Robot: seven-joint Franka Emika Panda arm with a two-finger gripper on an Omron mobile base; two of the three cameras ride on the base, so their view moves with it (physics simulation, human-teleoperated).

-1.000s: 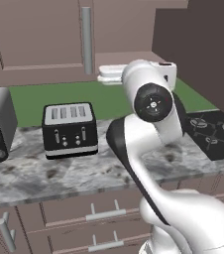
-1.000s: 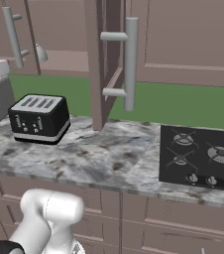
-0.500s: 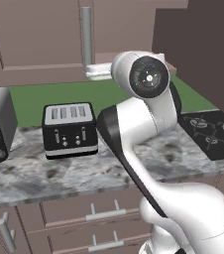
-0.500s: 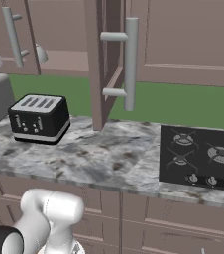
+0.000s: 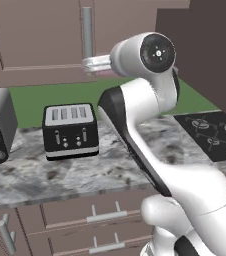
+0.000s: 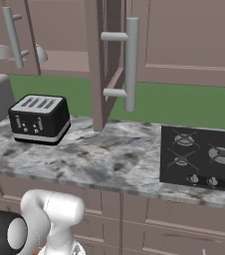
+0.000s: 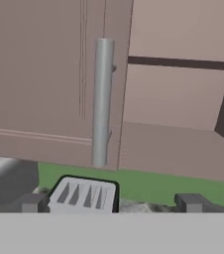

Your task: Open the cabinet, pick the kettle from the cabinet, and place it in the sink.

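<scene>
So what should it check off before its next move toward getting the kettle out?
1. Pincer open: ok, jaws stand wide.
2. Pincer empty: ok, nothing between the fingers.
3. Right cabinet door open: ok, swung out over the counter.
4. Left door open: not ok, shut, its handle straight ahead of the pincer.
5. Kettle located: likely; part of a pale, rounded thing shows on the shelf past the left door's edge.

grey marbled counter (image 6: 109, 159), green backsplash (image 6: 184, 105), mauve-brown drawers (image 5: 75, 220)
</scene>
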